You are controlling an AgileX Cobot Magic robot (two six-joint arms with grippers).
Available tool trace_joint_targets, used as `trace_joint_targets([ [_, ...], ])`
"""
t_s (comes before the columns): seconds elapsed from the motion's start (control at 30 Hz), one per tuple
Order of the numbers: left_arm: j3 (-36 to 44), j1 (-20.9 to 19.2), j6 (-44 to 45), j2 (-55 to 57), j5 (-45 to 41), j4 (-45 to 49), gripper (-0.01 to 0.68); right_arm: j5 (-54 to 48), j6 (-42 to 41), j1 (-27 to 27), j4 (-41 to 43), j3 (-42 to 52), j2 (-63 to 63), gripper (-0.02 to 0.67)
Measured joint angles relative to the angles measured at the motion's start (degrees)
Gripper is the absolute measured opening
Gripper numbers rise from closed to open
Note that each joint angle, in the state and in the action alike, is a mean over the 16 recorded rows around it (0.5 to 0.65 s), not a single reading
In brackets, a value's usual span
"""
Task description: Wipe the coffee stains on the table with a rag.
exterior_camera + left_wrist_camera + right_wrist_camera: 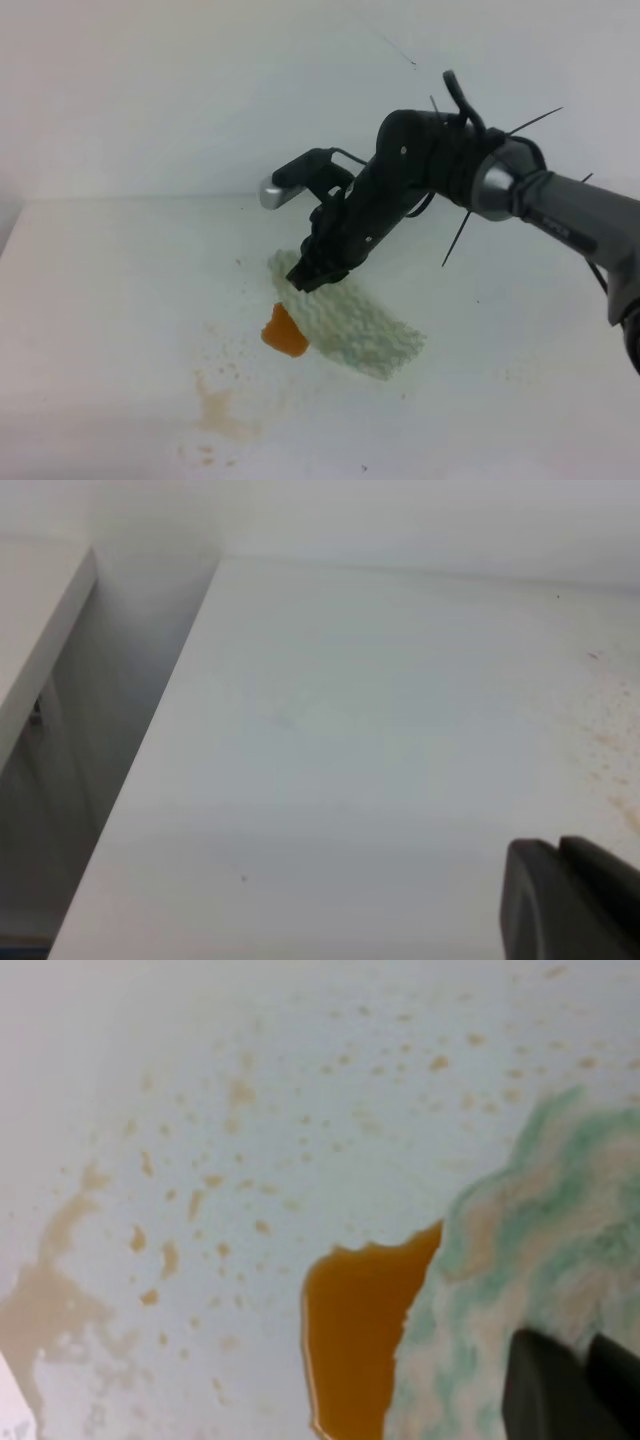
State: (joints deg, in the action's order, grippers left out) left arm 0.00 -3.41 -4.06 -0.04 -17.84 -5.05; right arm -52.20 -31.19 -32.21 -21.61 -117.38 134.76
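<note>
Bare lab-style test bench, plain white table (110,300), blank white wall (200,90) behind

rag (352,322): pale green/cream knit, zigzag texture, lying flat on the table (110,290), long axis diagonal. Upper-left end sits right under the right arm's jaws; whether they touch it can't be told.
coffee stains (284,333): glossy orange-brown blob, lobed, much smaller than rag, just below-left of the jaws, touching the rag's near edge.
smudges: faint tan patch plus scattered specks, further left and nearer the camera than the blob, well off the jaws.
table: plain white, smooth, flat.
</note>
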Motion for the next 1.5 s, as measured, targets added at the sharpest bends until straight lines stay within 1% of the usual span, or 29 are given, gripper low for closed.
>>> trace_joint_targets([
  [0.4, 0.0, 0.0, 0.0, 0.0, 0.0, 0.0, -0.002, -0.6, -0.1, -2.2, -1.1, -3.9, 6.1, -0.002],
  [0.83, 0.0, 0.0, 0.0, 0.0, 0.0, 0.0, -0.002, -2.1, 0.2, -5.2, -1.9, -4.1, 6.8, 0.003],
  [1.0, 0.0, 0.0, 0.0, 0.0, 0.0, 0.0, -0.002, -2.0, 0.3, -5.7, -1.0, -4.1, 6.8, 0.005],
  [1.13, 0.0, 0.0, 0.0, 0.0, 0.0, 0.0, -0.002, -1.5, 1.4, -5.4, 1.4, -4.1, 6.8, 0.003],
  [1.3, 0.0, 0.0, 0.0, 0.0, 0.0, 0.0, -0.002, -0.8, 3.3, -3.7, 4.1, -4.1, 6.8, 0.004],
  [1.5, 0.0, 0.0, 0.0, 0.0, 0.0, 0.0, -0.002, -0.7, 4.6, -1.0, 4.2, -4.1, 6.7, 0.0],
])
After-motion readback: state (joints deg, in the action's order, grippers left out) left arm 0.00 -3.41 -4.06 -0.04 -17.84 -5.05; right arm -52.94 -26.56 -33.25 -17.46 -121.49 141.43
